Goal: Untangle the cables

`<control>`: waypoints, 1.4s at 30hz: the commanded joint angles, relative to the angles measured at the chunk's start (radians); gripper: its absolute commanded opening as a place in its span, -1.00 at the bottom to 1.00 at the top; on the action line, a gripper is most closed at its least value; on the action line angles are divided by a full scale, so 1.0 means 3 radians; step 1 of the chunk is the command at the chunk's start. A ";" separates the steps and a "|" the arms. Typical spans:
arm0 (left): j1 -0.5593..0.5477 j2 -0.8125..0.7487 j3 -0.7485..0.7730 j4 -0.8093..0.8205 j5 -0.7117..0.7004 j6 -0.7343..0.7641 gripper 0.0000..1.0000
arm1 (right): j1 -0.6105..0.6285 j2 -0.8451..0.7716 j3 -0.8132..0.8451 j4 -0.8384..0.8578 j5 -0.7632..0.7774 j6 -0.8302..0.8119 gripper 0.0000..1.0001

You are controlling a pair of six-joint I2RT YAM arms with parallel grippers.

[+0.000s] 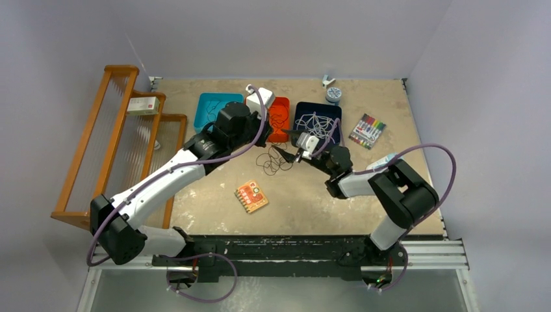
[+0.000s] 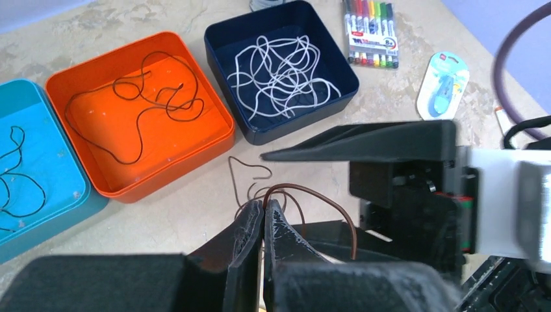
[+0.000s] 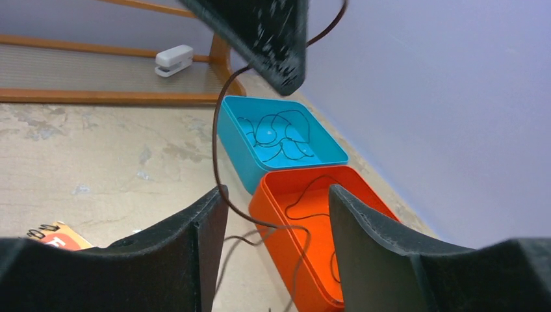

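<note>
Closest to the left wrist lens, bottom centre: left claw [image 2: 263,224], clenched, tips pressed together on the brown cable [image 2: 310,193]. From that pinch, an arch of cable up, to the right and down again over black claw parts. More loops of it on the table [image 2: 195,192] just above the tips.

Bottom of the right wrist view: right claw [image 3: 278,201], released, fingers spread wide, gripping nothing. Brown cable hanging from the left claw's tip at top centre, running down through the gap close beside the left-hand finger, then bending across towards the right-hand one. Touching that finger or not: cannot tell.

Upper part of the left wrist view, left to right: teal tray [image 2: 58,162] holding a dark cable [image 3: 286,146], orange tray [image 2: 169,162] with a second dark cable [image 2: 185,119], navy tray [image 2: 299,127] with a tangled white cable [image 2: 279,75]. Right of the navy tray, flat on the table: marker pack [image 2: 370,32], then blister pack [image 2: 443,84].

Seen from above, lower centre of the table: orange card [image 1: 251,196]. Far left: wooden rack [image 1: 81,140] with a small white object [image 1: 143,105] on it.
</note>
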 commanded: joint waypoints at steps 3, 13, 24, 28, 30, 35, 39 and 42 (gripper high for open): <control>-0.0002 -0.0171 0.0375 -0.0091 0.0134 0.0010 -1.00 | 0.0125 0.0237 0.0277 0.0220 -0.0109 0.0004 0.14; -0.0003 -0.0189 0.0773 -0.0177 0.0058 -0.0044 -1.00 | 0.0169 0.0548 0.0369 0.0492 0.0025 0.0390 -0.35; 0.0000 -0.0001 0.1667 -0.0084 -0.0078 -0.0177 -1.00 | 0.0174 0.0829 0.0098 0.0833 0.0052 0.0821 -0.42; -0.0003 0.0091 0.1997 -0.0014 0.0029 -0.0245 -1.00 | 0.0174 0.0881 -0.0009 0.0961 0.0091 0.0960 -0.42; -0.0002 0.0162 0.2156 -0.0020 0.0034 -0.0249 -1.00 | 0.0172 0.0902 -0.0043 0.0959 0.0082 0.1006 -0.43; -0.0003 0.0273 0.2520 -0.0108 -0.0132 -0.0171 -1.00 | 0.0176 0.0925 -0.0158 0.0956 0.0151 0.1104 -0.52; -0.0003 0.0304 0.2696 -0.0081 -0.0238 -0.0107 -1.00 | 0.0177 0.0887 -0.0242 0.0902 0.0233 0.1159 -0.67; 0.0002 0.0337 0.2810 -0.0045 -0.0325 -0.0041 -1.00 | 0.0178 0.0812 -0.0285 0.0784 0.0300 0.1234 -0.78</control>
